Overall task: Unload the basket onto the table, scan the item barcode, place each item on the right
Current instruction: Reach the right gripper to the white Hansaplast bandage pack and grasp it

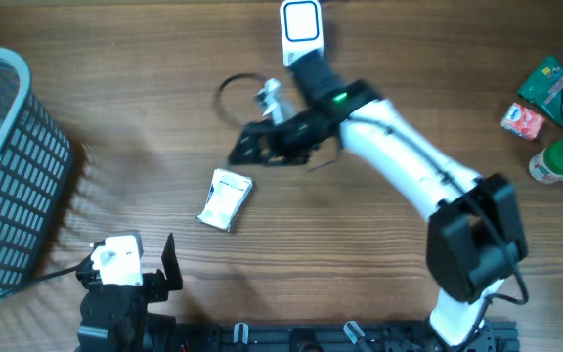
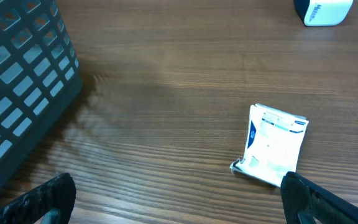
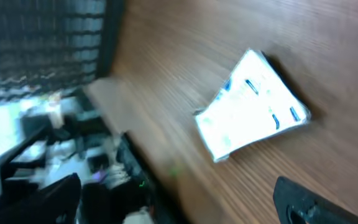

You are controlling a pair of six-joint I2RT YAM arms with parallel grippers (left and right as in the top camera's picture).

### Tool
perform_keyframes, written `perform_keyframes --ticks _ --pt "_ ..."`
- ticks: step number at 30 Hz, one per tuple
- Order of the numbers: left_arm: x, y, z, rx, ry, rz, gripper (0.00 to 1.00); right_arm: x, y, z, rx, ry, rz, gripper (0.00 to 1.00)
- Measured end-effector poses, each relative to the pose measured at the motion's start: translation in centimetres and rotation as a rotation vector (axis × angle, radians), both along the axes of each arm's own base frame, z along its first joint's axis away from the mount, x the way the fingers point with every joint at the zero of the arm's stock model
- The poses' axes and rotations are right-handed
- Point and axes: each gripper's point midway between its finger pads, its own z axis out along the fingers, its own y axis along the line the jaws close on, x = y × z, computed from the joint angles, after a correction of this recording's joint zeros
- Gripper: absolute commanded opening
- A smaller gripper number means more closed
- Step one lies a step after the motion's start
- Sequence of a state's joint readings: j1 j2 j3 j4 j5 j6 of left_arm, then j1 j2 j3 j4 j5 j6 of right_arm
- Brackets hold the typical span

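Wood-grain bench; white sachet (image 1: 226, 199) lies flat, judged light, limp and slippery; pinch a raised edge; right claw (image 3: 176, 185) and left claw (image 2: 176, 183) both wide, empty.

Table (image 1: 409, 59): brown wood-grain top, smooth, low satin sheen. Basket (image 1: 13, 186): grey moulded plastic lattice, matt; packet (image 1: 225, 198): white w/ blue print, looks like thin film or coated paper, slightly creased, light gloss. Scanner (image 1: 301, 24): smooth white plastic housing w/ dark blue trim, semi-gloss; right arm (image 1: 399, 156): glossy white plastic shell, matt black at joints; green pouch (image 1: 560, 93): shiny foil-type film.
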State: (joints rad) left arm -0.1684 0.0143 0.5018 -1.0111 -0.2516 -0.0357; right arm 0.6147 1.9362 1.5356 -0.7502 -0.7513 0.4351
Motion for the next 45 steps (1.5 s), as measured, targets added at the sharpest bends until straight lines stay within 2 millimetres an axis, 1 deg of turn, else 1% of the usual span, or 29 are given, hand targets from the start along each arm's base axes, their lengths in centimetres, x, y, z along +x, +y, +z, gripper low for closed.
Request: perform_keyframes --ticks 1,2,4,6,8,10,11,13,16,20,22,23,24,26,28,29,30,34,38,39,41,44,45 --pt "0.0 0.0 0.0 0.0 0.0 0.0 1.0 -1.1 0.6 -1.2 -0.101 0.03 -0.055 1.0" --pt "0.0 0.0 0.0 0.0 0.0 0.0 1.0 -2.7 0.7 -2.7 -0.235 0.086 -0.149 0.99" --pt "0.0 0.0 0.0 0.0 -0.001 0.0 1.0 -4.2 0.5 -4.6 -0.408 0.126 -0.316 1.0" --pt "0.0 0.0 0.0 0.0 -0.001 0.0 1.0 -4.6 1.4 -5.9 -0.463 0.125 -0.424 1.0" --pt "0.0 0.0 0.0 0.0 -0.001 0.0 1.0 -4.8 2.6 -7.7 -0.493 0.122 -0.502 1.0" --pt "0.0 0.0 0.0 0.0 -0.001 0.0 1.0 -4.9 2.8 -9.4 -0.529 0.13 -0.544 1.0" --pt "0.0 0.0 0.0 0.0 -0.001 0.0 1.0 -4.6 2.6 -10.0 -0.542 0.124 -0.566 1.0" --pt "0.0 0.0 0.0 0.0 -0.001 0.0 1.0 -4.0 2.6 -10.0 -0.536 0.107 -0.595 1.0" --pt "0.0 0.0 0.0 0.0 -0.001 0.0 1.0 -3.1 3.3 -10.1 -0.505 0.082 -0.612 0.99" --pt "0.0 0.0 0.0 0.0 -0.001 0.0 1.0 -2.7 3.7 -11.3 -0.501 0.081 -0.611 1.0" --pt "0.0 0.0 0.0 0.0 -0.001 0.0 1.0 -2.6 3.9 -12.6 -0.514 0.084 -0.607 1.0" --pt "0.0 0.0 0.0 0.0 -0.001 0.0 1.0 -2.4 4.2 -12.4 -0.499 0.078 -0.606 1.0" --pt "0.0 0.0 0.0 0.0 0.0 0.0 1.0 -2.4 4.3 -12.5 -0.501 0.077 -0.599 0.98" --pt "0.0 0.0 0.0 0.0 0.0 0.0 1.0 -2.3 4.5 -12.5 -0.499 0.067 -0.583 0.91" --pt "0.0 0.0 0.0 0.0 0.0 0.0 1.0 -2.4 4.3 -12.7 -0.51 0.058 -0.564 0.75" --pt "0.0 0.0 0.0 0.0 0.0 0.0 1.0 -2.5 4.2 -12.7 -0.518 0.058 -0.558 0.68" --pt "0.0 0.0 0.0 0.0 -0.001 0.0 1.0 -2.8 3.8 -12.9 -0.539 0.058 -0.538 0.66" --pt "0.0 0.0 0.0 0.0 0.0 0.0 1.0 -3.6 2.7 -13.2 -0.597 0.048 -0.479 0.66" --pt "0.0 0.0 0.0 0.0 -0.001 0.0 1.0 -4.4 0.4 -13.2 -0.696 0.046 -0.421 0.66" --pt "0.0 0.0 0.0 0.0 0.0 0.0 1.0 -4.4 -1.0 -13.1 -0.74 0.048 -0.407 0.66" --pt "0.0 0.0 0.0 0.0 -0.001 0.0 1.0 -3.7 -3.1 -12.9 -0.784 0.051 -0.394 0.69" --pt "0.0 0.0 0.0 0.0 -0.001 0.0 1.0 -0.7 -6.5 -12.6 -0.796 0.034 -0.368 0.86" --pt "0.0 0.0 0.0 0.0 0.0 0.0 1.0 -0.1 -7.3 -12.4 -0.798 0.029 -0.354 0.88"
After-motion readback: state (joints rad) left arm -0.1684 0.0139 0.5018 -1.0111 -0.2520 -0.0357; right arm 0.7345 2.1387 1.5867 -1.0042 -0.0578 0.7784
